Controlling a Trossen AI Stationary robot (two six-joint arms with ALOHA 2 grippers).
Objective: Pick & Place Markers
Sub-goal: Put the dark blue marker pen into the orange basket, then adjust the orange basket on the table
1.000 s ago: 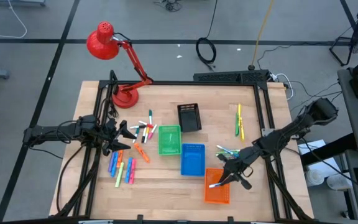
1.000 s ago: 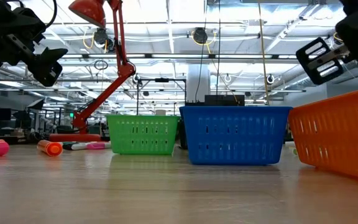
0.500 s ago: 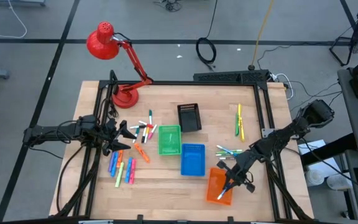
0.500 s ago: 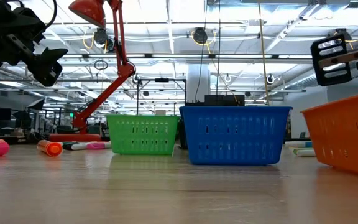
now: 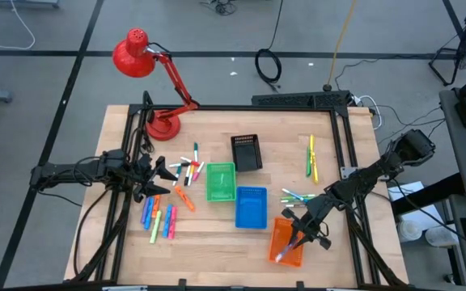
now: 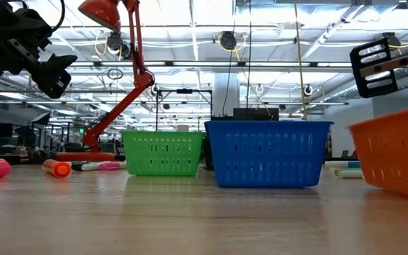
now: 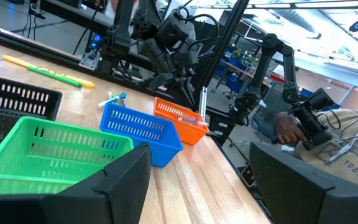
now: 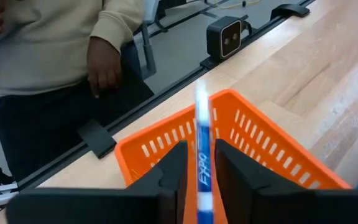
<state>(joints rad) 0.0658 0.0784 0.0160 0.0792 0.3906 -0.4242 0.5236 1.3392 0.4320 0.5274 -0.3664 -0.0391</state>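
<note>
From above, the right pincer (image 5: pixel 297 239) hangs over the orange basket (image 5: pixel 285 242) at the placing step, while the left pincer (image 5: pixel 162 171), spread wide and empty, waits by the loose markers (image 5: pixel 160 218) on the wooden counter (image 5: pixel 217 145). At counter level, a big ceiling-lit hall stretches behind the green basket (image 6: pixel 162 153) and blue basket (image 6: pixel 267 153). The right wrist view shows a blue-and-white marker (image 8: pixel 202 155) dropping from between narrow fingers (image 8: pixel 173 168) above the orange basket, so I judge the next move is to draw the arm back; a person stands just beyond the counter edge.
</note>
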